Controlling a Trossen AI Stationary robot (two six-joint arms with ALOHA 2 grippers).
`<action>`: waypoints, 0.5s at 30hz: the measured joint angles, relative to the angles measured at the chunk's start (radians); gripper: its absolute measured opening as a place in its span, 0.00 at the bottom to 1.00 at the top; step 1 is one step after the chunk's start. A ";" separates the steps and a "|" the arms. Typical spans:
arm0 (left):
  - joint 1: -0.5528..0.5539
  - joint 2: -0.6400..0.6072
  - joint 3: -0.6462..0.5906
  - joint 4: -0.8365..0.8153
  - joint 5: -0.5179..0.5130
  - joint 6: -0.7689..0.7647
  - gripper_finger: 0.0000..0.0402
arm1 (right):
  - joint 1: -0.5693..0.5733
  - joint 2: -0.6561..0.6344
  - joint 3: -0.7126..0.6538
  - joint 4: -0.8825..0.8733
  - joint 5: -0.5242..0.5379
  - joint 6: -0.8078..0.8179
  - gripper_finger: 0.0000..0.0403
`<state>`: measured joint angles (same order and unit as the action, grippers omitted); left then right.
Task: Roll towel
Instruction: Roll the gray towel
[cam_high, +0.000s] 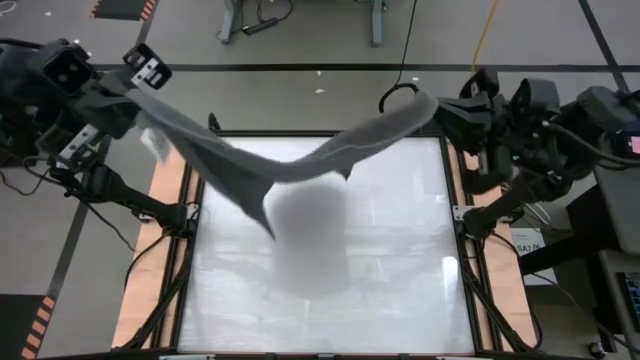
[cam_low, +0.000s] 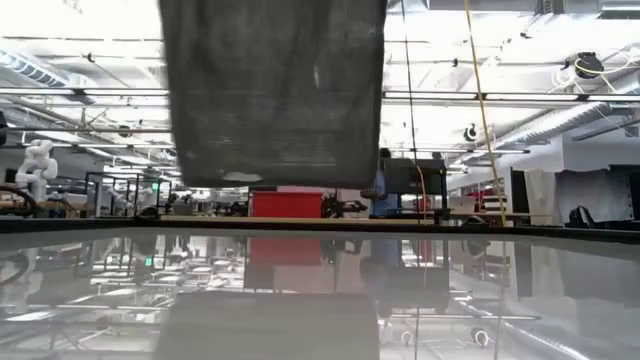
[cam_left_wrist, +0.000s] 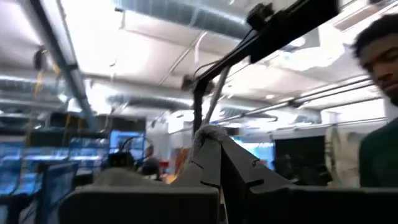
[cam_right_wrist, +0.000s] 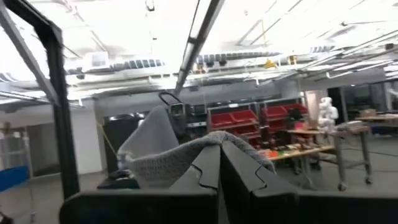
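No part of the roll is judged to be made. The plain dark grey soft cloth towel (cam_high: 300, 165) is held clear of the glossy pale tabletop (cam_high: 400, 270), strung between the two arms and sagging at mid-span, with a loose point hanging toward the table's centre. In the low view the cloth (cam_low: 275, 95) is seen as a flat hanging sheet, its lower edge well above the surface. Laying out, folding and rolling are all taken to remain.

Near the front edge, at six o'clock, the tabletop is seen bare and only a soft shadow of the cloth is cast on it. The centre is likewise unoccupied beneath the hanging point. Room for lowering and spreading is therefore judged ample across the whole surface. The dark frame rails (cam_high: 190, 215) along the nine and three o'clock sides are noted as the edges most likely to snag a trailing corner.

Farther back, at ten o'clock, the left gripper (cam_high: 140, 88) is found outside the table's corner, its jaws clamped on one end of the towel (cam_left_wrist: 208, 140). At two o'clock the right gripper (cam_high: 445, 108) is found likewise outside the far corner, jaws pinched on the other end (cam_right_wrist: 199, 149). Beyond the table, part of a person (cam_left_wrist: 376, 112) is visible in the left wrist view.
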<state>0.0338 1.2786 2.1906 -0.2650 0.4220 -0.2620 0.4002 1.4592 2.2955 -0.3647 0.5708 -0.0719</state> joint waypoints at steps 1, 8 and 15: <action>-0.004 0.001 0.000 0.012 0.006 -0.003 0.00 | 0.008 0.000 0.000 0.000 0.001 -0.002 0.00; -0.003 0.006 0.000 0.023 0.009 -0.023 0.00 | 0.054 0.000 0.000 0.018 0.003 -0.004 0.00; 0.002 0.011 0.000 -0.035 0.010 -0.008 0.00 | 0.119 -0.029 0.000 -0.016 0.004 0.063 0.00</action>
<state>0.0362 1.2895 2.1906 -0.3000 0.4320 -0.2699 0.5193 1.4300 2.2955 -0.3811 0.5743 -0.0090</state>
